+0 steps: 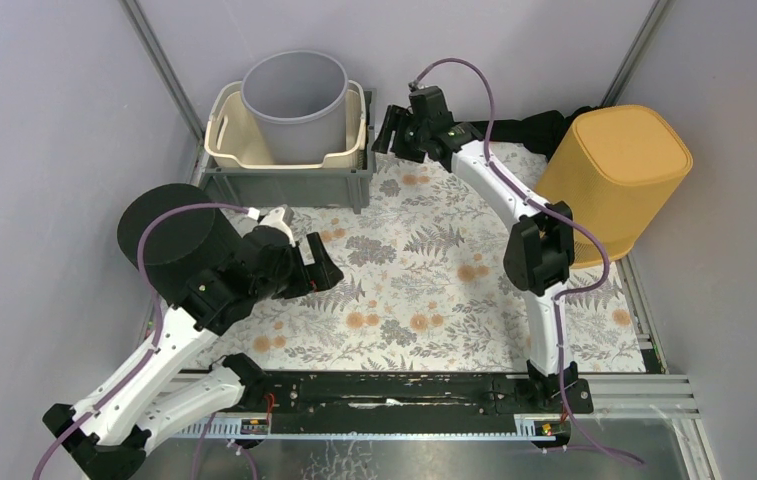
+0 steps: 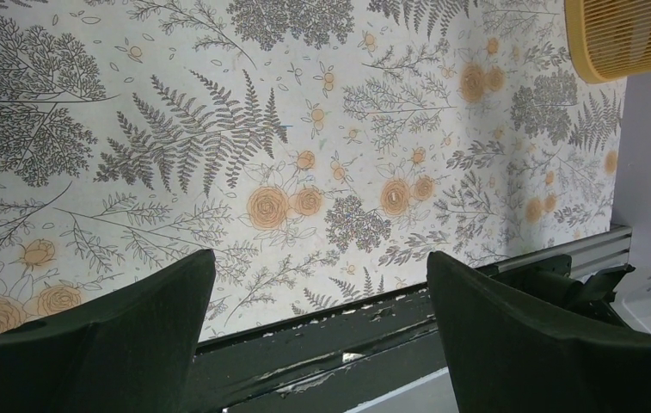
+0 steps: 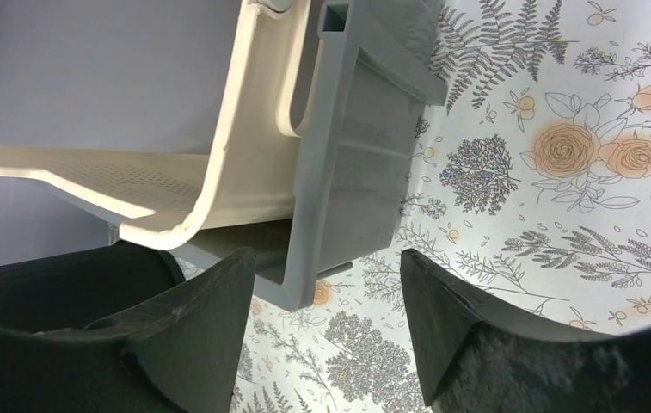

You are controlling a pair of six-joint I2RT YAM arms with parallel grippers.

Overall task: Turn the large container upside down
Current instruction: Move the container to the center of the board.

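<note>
Standing crate (image 1: 284,188): your grey crate was upright at the far left of the mat (image 1: 424,290), open side up, against the back wall.
Crate contents: a cream basket (image 1: 224,140) sat nested inside it, and a grey bucket (image 1: 299,110) stood upright in the basket, rising well above both rims.
Right gripper (image 1: 392,130): you had it just beside the crate's right end. In the wrist view its jaws stood apart, with the crate's corner (image 3: 347,172) ahead of the gap between them (image 3: 326,267); neither finger touched it.
Left gripper (image 1: 319,265): it hung over the mat's left side, well short of the crate, jaws spread wide and holding nothing (image 2: 322,267).
Black tub (image 1: 179,240): it sat bottom up at the left edge, beside your left arm.
Yellow bin (image 1: 619,175): it was standing level at the far right, bottom up.
</note>
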